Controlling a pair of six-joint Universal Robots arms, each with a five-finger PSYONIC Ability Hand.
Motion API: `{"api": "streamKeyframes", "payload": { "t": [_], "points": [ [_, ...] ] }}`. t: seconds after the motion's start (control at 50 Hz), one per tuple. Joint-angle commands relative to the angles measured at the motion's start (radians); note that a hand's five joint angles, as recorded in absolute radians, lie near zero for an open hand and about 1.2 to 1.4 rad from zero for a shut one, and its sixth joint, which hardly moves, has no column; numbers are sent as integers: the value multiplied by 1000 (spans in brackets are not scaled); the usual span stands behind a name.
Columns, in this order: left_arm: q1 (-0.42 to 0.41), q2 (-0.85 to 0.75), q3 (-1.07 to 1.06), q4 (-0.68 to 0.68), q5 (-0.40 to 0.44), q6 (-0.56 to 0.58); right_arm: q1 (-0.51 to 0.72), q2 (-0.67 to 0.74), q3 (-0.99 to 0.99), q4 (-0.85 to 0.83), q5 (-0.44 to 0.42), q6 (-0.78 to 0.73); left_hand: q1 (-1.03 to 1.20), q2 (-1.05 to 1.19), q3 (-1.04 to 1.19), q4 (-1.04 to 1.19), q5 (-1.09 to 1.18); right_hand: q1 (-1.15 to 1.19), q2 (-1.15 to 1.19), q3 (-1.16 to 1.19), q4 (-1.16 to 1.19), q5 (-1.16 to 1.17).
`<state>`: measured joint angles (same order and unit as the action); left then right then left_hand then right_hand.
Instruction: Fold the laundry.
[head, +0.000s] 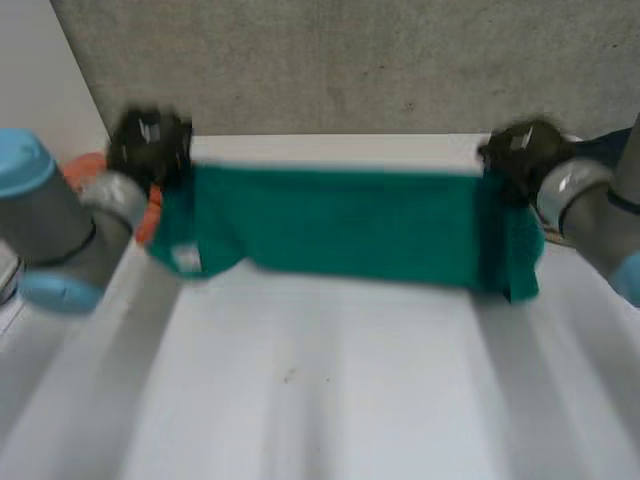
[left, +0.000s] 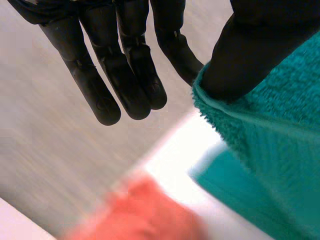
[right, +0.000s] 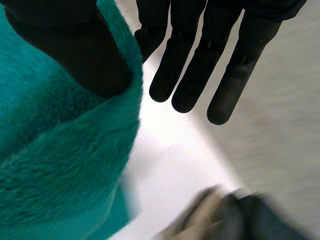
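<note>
Worktop (head: 320, 380) below hands, near part bare. Green towel (head: 350, 225) stretched between hands, hanging toward worktop. Left hand (head: 150, 145): thumb pinches towel corner, other fingers straight, off cloth. Right hand (head: 520, 155): same pinch, opposite corner. Risk: narrow pinch slips under tension, corner drops. Orange cloth (left: 145, 210) beside left hand could snag.

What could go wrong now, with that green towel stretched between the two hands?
1. Slip: the left hand and right hand each pinch only a corner of the towel under the thumb, with most fingers straight and free. A tug might pull a corner loose.
2. Snag: an orange cloth lies by the left corner and could get dragged along.
</note>
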<state>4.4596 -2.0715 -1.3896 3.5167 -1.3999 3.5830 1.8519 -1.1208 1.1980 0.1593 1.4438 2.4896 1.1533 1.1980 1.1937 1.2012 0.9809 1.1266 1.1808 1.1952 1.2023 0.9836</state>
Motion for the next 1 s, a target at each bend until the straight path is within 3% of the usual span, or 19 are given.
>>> {"api": "streamKeyframes", "payload": {
  "t": [0.02, 0.08, 0.18, 0.36, 0.62, 0.68, 0.76, 0.88, 1.0],
  "points": [
    [-13, -24, 378, 355, -28, -70, 3, -27, -100, -584, 112, 172, 243, 198, 203, 195, 241, 270, 215, 201, 194, 238],
    [-11, -22, 412, 460, -48, -147, 12, -53, -74, -776, 119, 184, 243, 198, 203, 195, 241, 270, 215, 201, 194, 238],
    [-13, -15, 371, 432, -82, -179, 46, -42, -43, -796, 95, 181, 243, 198, 203, 195, 241, 270, 215, 201, 194, 238],
    [-14, 21, 14, 309, -84, -176, 52, 21, 90, -672, 44, 183, 243, 198, 203, 195, 241, 270, 215, 201, 194, 238],
    [-42, 105, -405, 252, -67, -133, 40, 87, 305, -276, -2, 126, 243, 198, 203, 195, 241, 265, 211, 196, 189, 233],
    [-42, 158, -459, 235, -65, -115, 33, 61, 304, -215, 0, 129, 243, 198, 203, 195, 241, -130, -184, -199, -206, -162],
    [-43, 217, -502, 232, -64, -107, 12, -34, 272, -138, -8, 127, 243, 198, 203, 195, 241, -415, -470, -484, -491, -447],
    [-37, 248, -531, 228, -12, -105, -5, -71, 137, 32, -13, 120, 243, 198, 203, 195, 241, -619, -673, -687, -694, -650],
    [-29, 249, -540, 226, 7, -105, -13, 65, -80, 218, -62, 117, 243, 198, 203, 195, 241, -607, -661, -676, -683, -639]
  ]
}}
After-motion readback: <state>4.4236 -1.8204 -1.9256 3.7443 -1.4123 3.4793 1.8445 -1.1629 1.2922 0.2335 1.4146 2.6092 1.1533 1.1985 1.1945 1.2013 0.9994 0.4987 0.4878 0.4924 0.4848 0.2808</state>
